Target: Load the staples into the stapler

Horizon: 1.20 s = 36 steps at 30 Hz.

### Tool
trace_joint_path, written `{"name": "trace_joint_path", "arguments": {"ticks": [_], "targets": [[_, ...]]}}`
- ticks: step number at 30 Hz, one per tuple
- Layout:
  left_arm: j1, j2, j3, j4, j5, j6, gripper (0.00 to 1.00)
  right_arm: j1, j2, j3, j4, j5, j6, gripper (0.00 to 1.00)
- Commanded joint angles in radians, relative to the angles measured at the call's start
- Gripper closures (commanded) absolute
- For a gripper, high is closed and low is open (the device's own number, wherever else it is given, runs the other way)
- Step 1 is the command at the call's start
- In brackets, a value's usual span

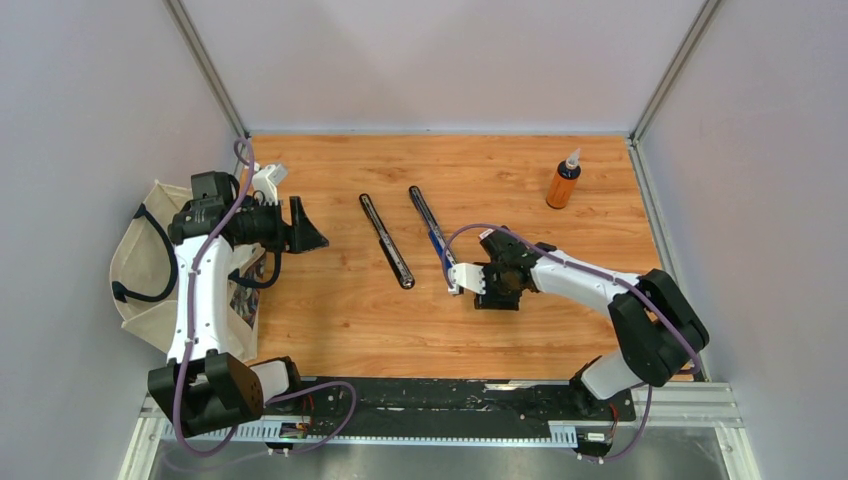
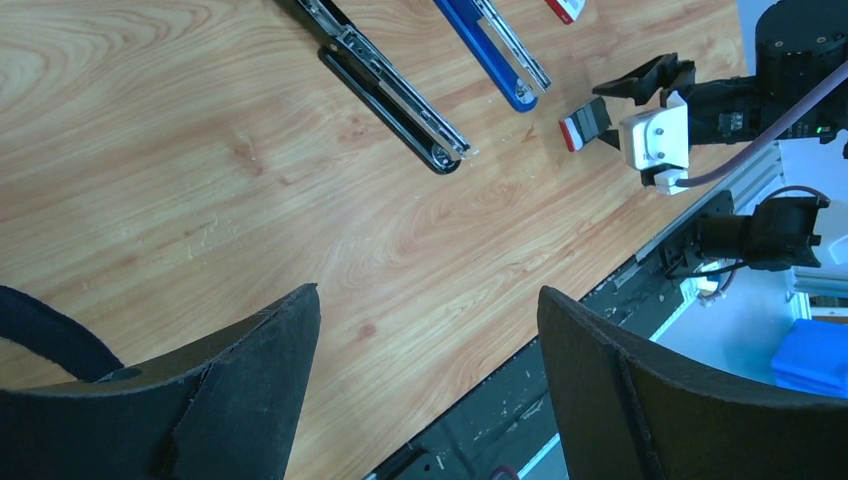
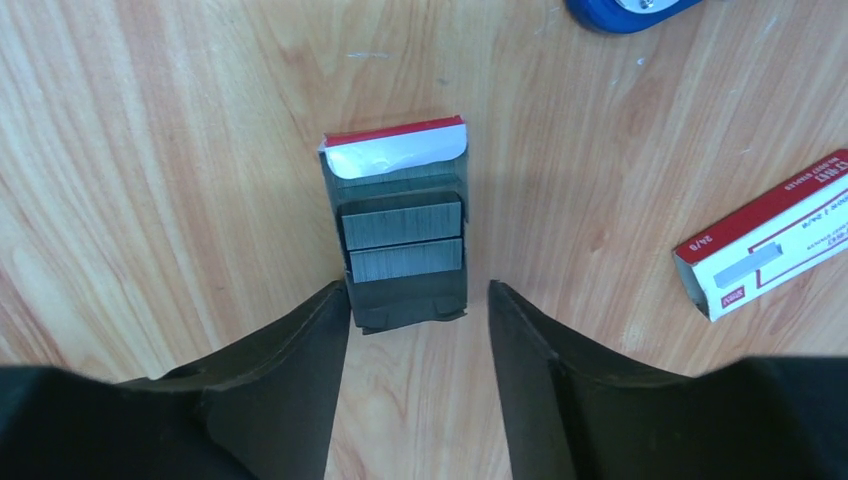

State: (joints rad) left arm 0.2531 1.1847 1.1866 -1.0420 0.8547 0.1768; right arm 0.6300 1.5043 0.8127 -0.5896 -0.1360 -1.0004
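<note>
Right wrist view gives me the clearest read. My right gripper (image 3: 417, 292) is spread wide, with its fingers either side of the near end of the staple tray (image 3: 395, 160), which lies flat on the table (image 3: 150, 150). The finger on the left of this view looks to touch the tray's edge and the other stands just clear of it, so nothing is clamped. Two pieces of silvery staple strip (image 3: 403, 225) lie one behind the other in the tray. The white and red sleeve (image 3: 770, 245) lies apart to one side.

I judge the step in hand to be getting a strip out. If I close from here I pinch cardboard, not staples. I should advance until my fingertips flank a strip itself, come down inside the tray walls, and squeeze lightly across its long sides, since such a strip will likely snap or tilt under a hard or off-centre grip. A straight lift should keep the tray from dragging along.

The blue stapler (image 1: 432, 232) lies opened flat just beyond my gripper, with the black stapler (image 1: 387, 242) opened beside it. I cannot tell which is meant, but the blue one is nearer.

My left gripper (image 2: 428, 293) hangs unclenched and empty, well apart at the table's left side. It could brace the stapler during loading.
</note>
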Motion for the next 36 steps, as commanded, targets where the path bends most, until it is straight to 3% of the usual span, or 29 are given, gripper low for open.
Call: {"name": "trace_joint_path", "arguments": {"ticks": [1, 6, 15, 22, 24, 30, 36], "targets": [[0.006, -0.033, -0.005, 0.031, 0.014, 0.001, 0.12, 0.007, 0.019, 0.008, -0.003, 0.048, -0.01, 0.39], [0.006, -0.039, -0.008, 0.033, 0.026, 0.0, 0.12, 0.005, -0.016, -0.024, 0.034, 0.117, 0.017, 0.26], [0.006, -0.057, -0.018, 0.039, 0.041, 0.004, 0.12, -0.023, -0.055, -0.083, 0.22, 0.22, 0.124, 0.25], [0.006, -0.082, -0.03, 0.045, 0.043, 0.004, 0.11, -0.035, -0.156, 0.023, 0.025, 0.153, 0.198, 0.26], [0.006, -0.085, -0.031, 0.048, 0.043, 0.004, 0.11, -0.036, -0.17, 0.08, -0.042, 0.073, 0.264, 0.26], [0.006, -0.091, -0.033, 0.051, 0.04, 0.003, 0.11, -0.038, -0.067, 0.261, -0.173, 0.059, 0.506, 0.33], [0.008, -0.1, -0.041, 0.062, 0.033, 0.0, 0.11, -0.029, 0.034, 0.307, -0.199, 0.047, 0.661, 0.4]]}}
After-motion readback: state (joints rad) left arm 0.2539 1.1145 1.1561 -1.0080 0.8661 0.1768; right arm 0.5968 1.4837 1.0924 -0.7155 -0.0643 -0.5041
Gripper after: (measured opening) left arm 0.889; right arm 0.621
